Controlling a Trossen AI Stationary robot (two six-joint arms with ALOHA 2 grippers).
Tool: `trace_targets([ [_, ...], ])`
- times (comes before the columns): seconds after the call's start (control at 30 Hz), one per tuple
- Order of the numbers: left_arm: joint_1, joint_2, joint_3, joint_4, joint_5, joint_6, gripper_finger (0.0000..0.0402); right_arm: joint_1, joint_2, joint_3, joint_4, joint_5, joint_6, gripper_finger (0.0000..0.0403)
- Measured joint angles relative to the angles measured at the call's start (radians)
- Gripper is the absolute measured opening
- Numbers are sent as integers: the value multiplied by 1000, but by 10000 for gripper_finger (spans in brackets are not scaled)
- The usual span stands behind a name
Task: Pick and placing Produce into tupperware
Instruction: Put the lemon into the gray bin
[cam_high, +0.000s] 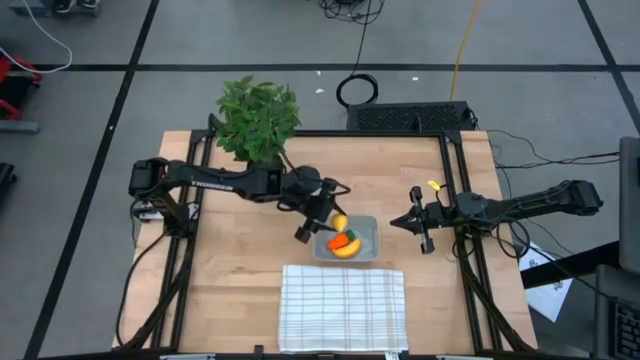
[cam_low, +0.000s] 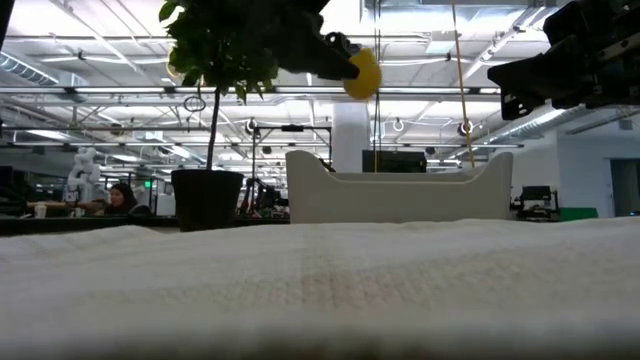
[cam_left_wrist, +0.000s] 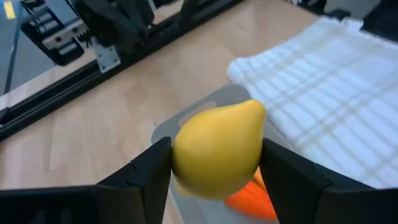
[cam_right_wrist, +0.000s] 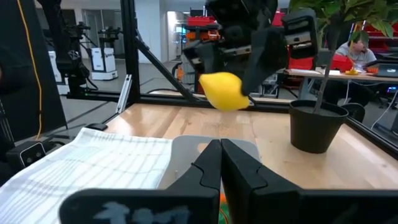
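Note:
My left gripper (cam_high: 335, 218) is shut on the yellow lemon (cam_high: 340, 222), just above the far-left part of the tupperware (cam_high: 368, 224). The lemon (cam_low: 362, 73) shows well above the tupperware (cam_low: 400, 195) in the low view. The orange carrot (cam_high: 338, 241) and the yellow banana (cam_high: 347, 250) lie inside the container. A bit of carrot (cam_left_wrist: 255, 196) shows under the lemon (cam_left_wrist: 217, 149) in the left wrist view. My right gripper (cam_high: 397, 222) hovers shut to the right of the tupperware, pointing at it, and its shut fingers (cam_right_wrist: 221, 149) touch nothing. My left gripper pinches the lemon between its two fingers (cam_left_wrist: 149, 171), one on each side of its round body (cam_left_wrist: 180, 155). The lemon's pointed end (cam_left_wrist: 255, 111) sticks out ahead. The fingers come slanting down from the table's far left. The lemon is lifted clear, over the tupperware (cam_left_wrist: 205, 107).
A white grid-striped cloth (cam_high: 342, 305) lies at the near edge, just in front of the tupperware. A potted green plant (cam_high: 258, 120) stands at the far edge behind my left arm. Bare wood lies to the left of the cloth and between the tupperware and my right gripper.

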Motion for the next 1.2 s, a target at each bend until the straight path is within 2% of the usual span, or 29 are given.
trace_targets([
  [0.27,-34,0,0,28,8,-125,216,0,0,0,0,0,-2,0],
  [0.5,-54,0,0,163,7,-392,209,0,0,0,1,0,-3,0],
  [0.67,-66,-1,0,227,-50,-553,196,0,0,0,10,0,4,0],
  [0.83,-76,0,0,176,-133,-550,204,0,0,0,10,0,4,0],
  [0.97,-90,34,0,154,-148,-535,204,0,0,0,10,0,3,0],
  [1.1,-104,89,-1,128,-162,-464,200,0,0,0,11,0,-3,0],
  [1.2,-105,125,-1,92,-209,-402,204,0,2,0,14,0,-5,0],
])
